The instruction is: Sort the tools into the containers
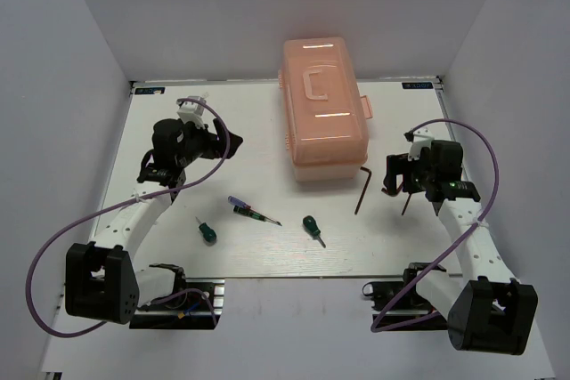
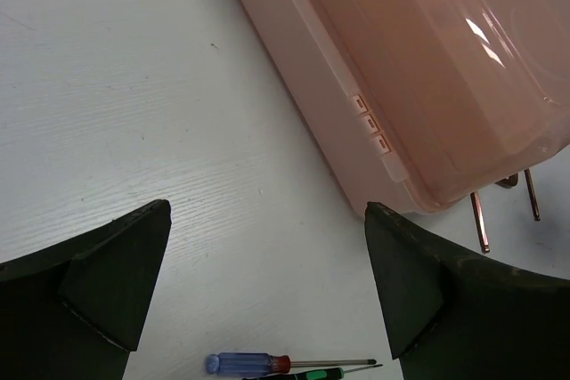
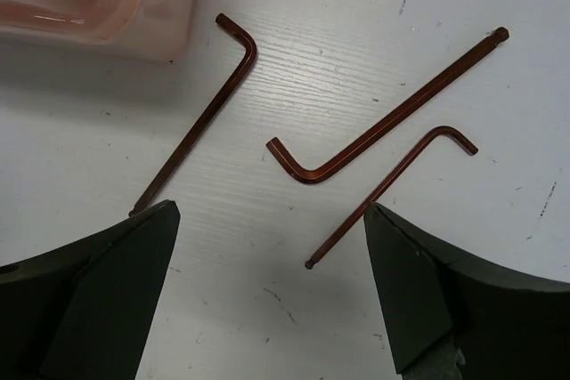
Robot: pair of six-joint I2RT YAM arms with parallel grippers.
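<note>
The peach-pink toolbox (image 1: 323, 109) stands shut at the table's back middle, so its containers are hidden. Two stubby green-handled screwdrivers (image 1: 207, 231) (image 1: 313, 228) lie near the front. Between them lies the blue-and-red screwdriver (image 1: 239, 205) (image 2: 245, 363), with a slim black-and-green one (image 2: 312, 374) beside it. Three dark hex keys (image 3: 191, 122) (image 3: 392, 117) (image 3: 387, 193) lie right of the box, below my right gripper (image 3: 267, 211) (image 1: 399, 180), which is open and empty. My left gripper (image 2: 267, 211) (image 1: 223, 141) hovers open and empty left of the box's front corner (image 2: 427, 68).
White walls enclose the table on the left, back and right. Cables loop from both arm bases at the near edge. The box's latch (image 1: 364, 107) sticks out on its right side.
</note>
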